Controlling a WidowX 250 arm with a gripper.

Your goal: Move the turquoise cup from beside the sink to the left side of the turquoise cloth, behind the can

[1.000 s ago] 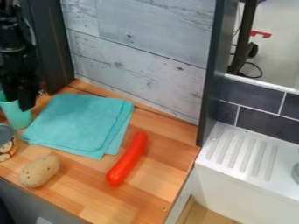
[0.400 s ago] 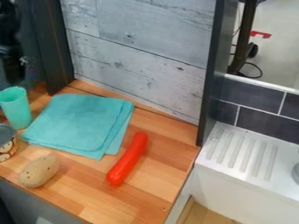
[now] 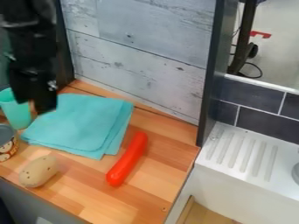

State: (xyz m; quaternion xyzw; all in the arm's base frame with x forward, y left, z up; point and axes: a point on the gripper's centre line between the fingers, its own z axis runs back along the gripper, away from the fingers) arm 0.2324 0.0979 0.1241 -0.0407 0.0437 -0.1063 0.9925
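Camera view, hand [image 3: 36, 106] near teal cup [image 3: 17, 113], open or shut unclear, can [image 3: 7, 148] nearby, contents unclear

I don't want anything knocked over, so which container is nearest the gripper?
The turquoise cup, seen right beside the gripper; the grey-topped can sits farther off.
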